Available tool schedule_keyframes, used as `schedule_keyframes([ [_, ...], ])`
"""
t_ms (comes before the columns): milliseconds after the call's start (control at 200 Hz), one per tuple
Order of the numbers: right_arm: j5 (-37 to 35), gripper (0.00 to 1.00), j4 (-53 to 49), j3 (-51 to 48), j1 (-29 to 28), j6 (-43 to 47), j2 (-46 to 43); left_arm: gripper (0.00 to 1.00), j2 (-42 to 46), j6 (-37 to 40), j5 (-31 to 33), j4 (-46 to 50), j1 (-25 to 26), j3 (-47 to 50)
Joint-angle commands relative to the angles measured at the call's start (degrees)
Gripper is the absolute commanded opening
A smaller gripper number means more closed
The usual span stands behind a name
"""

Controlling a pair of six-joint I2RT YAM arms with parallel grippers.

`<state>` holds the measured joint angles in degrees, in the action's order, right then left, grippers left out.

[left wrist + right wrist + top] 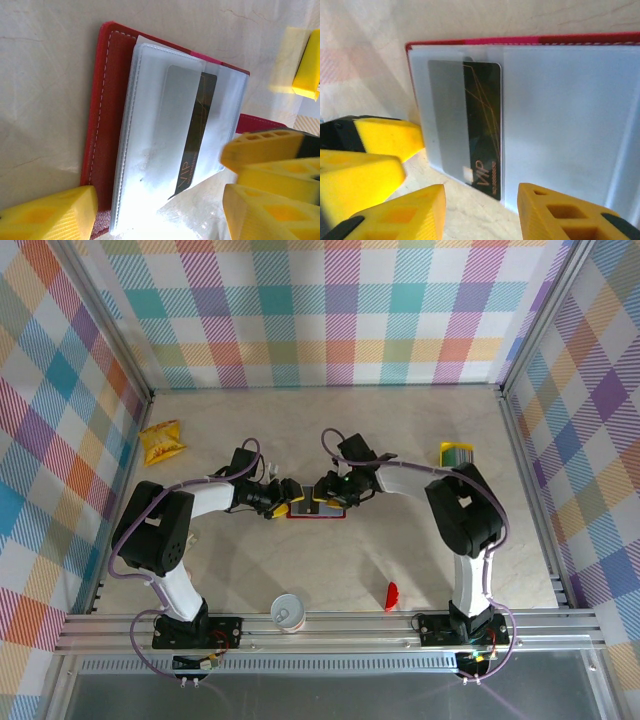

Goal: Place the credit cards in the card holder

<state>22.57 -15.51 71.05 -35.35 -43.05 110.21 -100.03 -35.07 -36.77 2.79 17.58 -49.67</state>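
Note:
The dark-red card holder point(316, 510) lies open mid-table, its clear sleeves point(150, 150) facing up. A black VIP card point(482, 125) sits partly inside one sleeve, one long side sticking out. My right gripper point(480, 220) is open just below that card, touching nothing. My left gripper point(157, 220) is open and straddles the holder's near end, one finger point(50, 215) over the red cover's corner. From above, the left gripper point(283, 496) and the right gripper point(323, 490) meet over the holder. The yellow stack of credit cards point(457, 453) lies far right.
A crinkled yellow snack packet point(162, 441) lies at the far left. A white cup point(288, 612) and a small red curved piece point(391, 596) sit near the front rail. Plaid walls close three sides.

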Motion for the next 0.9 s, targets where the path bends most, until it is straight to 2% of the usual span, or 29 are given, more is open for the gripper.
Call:
schedule_keyframes([
  [0, -4.7, 0.41, -5.5, 1.5, -0.7, -0.4, -3.9, 0.66, -0.7, 0.2, 1.5, 0.1, 0.5, 1.1],
  [130, -7.7, 0.33, -10.9, 5.2, -1.8, 0.9, -2.5, 0.60, -0.3, -0.5, 1.6, -0.8, 0.5, 1.4],
  [160, -8.2, 0.32, -11.8, 6.2, -2.1, 1.2, -1.9, 0.56, -0.2, -0.6, 1.7, -0.9, 0.5, 1.4],
  [220, -8.7, 0.31, -12.8, 7.9, -2.6, 1.7, -0.7, 0.50, 0.0, -0.6, 1.8, -0.8, 0.5, 1.5],
  [370, -9.1, 0.31, -14.3, 11.1, -3.3, 2.0, 2.4, 0.44, 0.0, -0.5, 2.1, -0.4, 0.5, 1.6],
  [895, -8.6, 0.31, -16.8, 16.1, -4.1, 3.0, 9.2, 0.37, -0.3, -0.3, 2.1, -0.9, 0.5, 2.1],
])
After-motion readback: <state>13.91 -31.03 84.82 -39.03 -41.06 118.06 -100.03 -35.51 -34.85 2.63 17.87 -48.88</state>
